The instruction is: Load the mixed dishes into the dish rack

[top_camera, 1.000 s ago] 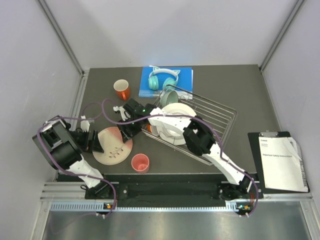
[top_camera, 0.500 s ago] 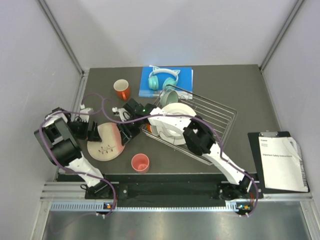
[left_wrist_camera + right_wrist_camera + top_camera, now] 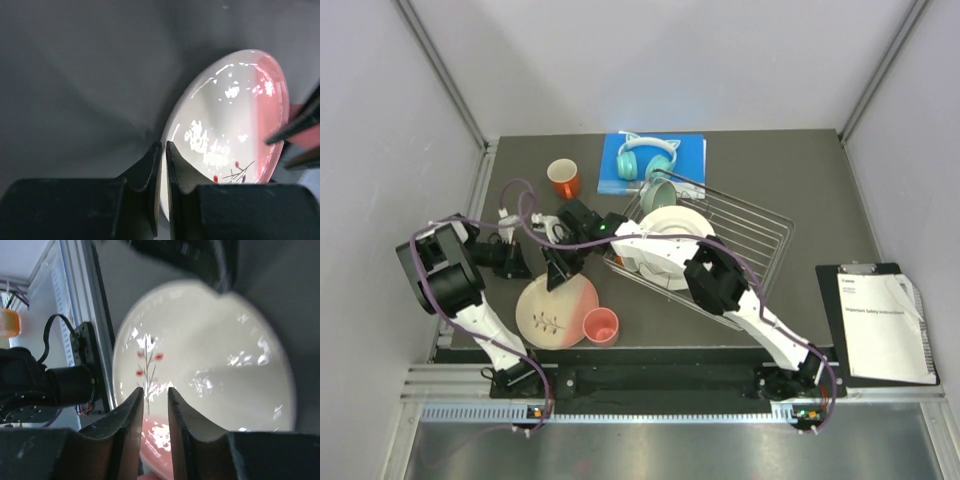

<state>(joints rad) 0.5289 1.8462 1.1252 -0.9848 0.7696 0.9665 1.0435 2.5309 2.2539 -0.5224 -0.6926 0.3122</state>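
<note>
The large pink-and-cream plate (image 3: 555, 315) is at the front left of the table, its pink edge against the coral pink cup (image 3: 601, 325). My left gripper (image 3: 164, 145) is shut on the plate's (image 3: 230, 115) cream rim, and in the top view this gripper (image 3: 520, 268) is at the plate's far-left edge. My right gripper (image 3: 558, 272) hovers over the plate's far edge. Its jaws (image 3: 153, 389) stand narrowly open, with only the plate's face (image 3: 210, 355) showing between them. The dish rack (image 3: 760, 235) holds white plates (image 3: 670, 250) and a mint green bowl (image 3: 658, 195). An orange cup (image 3: 563, 178) stands at the back left.
Teal headphones (image 3: 647, 158) lie on a blue book (image 3: 688, 152) behind the rack. A clipboard (image 3: 885, 320) lies at the right edge. The right arm reaches across the rack's near-left corner. Metal rails run along the table's left side.
The plate has slid toward the front right, up against the coral cup. My left gripper has gone from wide open to shut on its rim. The right jaws have narrowed.
</note>
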